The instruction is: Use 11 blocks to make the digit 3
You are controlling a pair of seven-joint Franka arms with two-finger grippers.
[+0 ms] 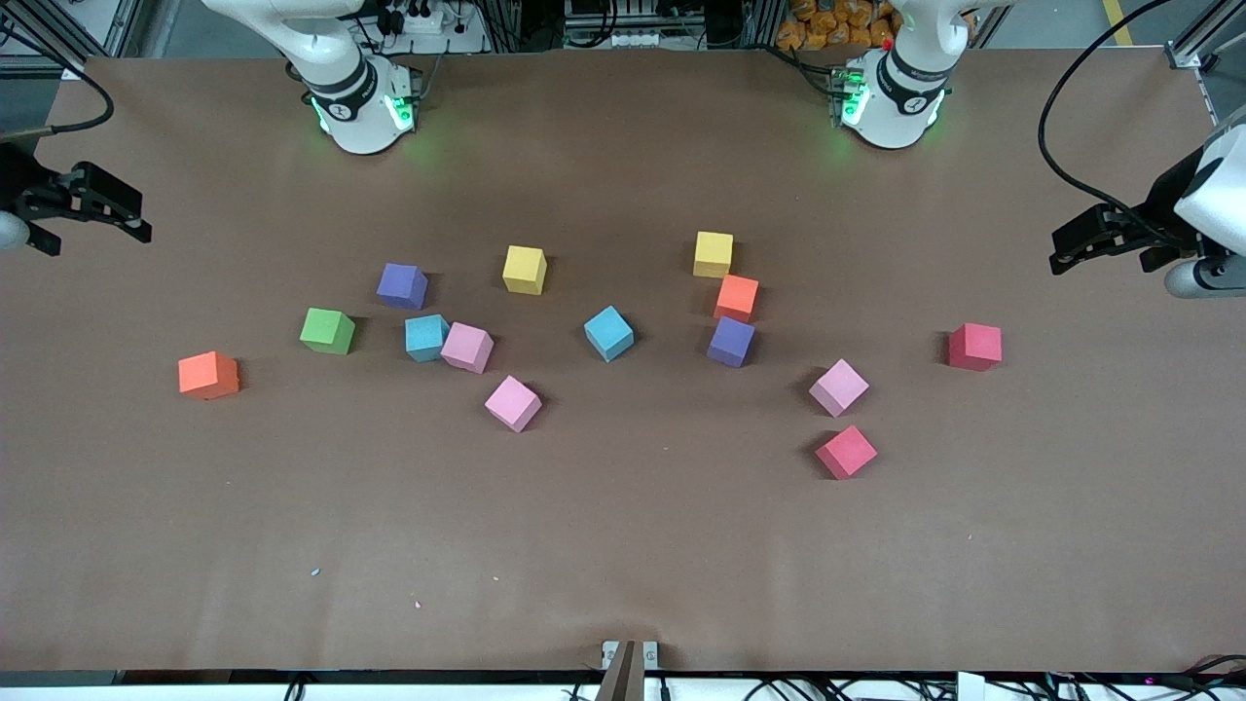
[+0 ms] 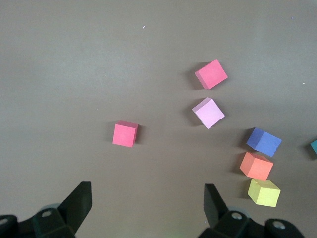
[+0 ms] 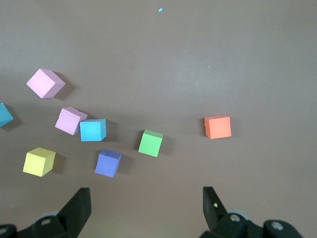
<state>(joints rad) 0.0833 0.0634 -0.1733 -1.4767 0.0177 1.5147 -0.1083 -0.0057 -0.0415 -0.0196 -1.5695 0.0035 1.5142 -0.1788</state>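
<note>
The blocks lie loose and scattered on the brown table (image 1: 623,545), with no figure formed. Toward the right arm's end are an orange cube (image 1: 208,376), purple (image 1: 402,285), blue (image 1: 425,337) touching pink (image 1: 466,347), another pink (image 1: 513,402) and yellow (image 1: 525,269). A blue cube (image 1: 608,333) sits mid-table. Toward the left arm's end are yellow (image 1: 714,254), orange (image 1: 737,298), purple (image 1: 731,342), pink (image 1: 838,387) and two red cubes (image 1: 846,452) (image 1: 974,347). My left gripper (image 1: 1061,251) (image 2: 147,191) and right gripper (image 1: 131,216) (image 3: 146,191) are open and empty over the table's ends.
A green cube (image 1: 327,331) (image 3: 150,143) sits between the orange and purple cubes at the right arm's end. The quarter of the table nearest the front camera holds only a few small specks (image 1: 315,571).
</note>
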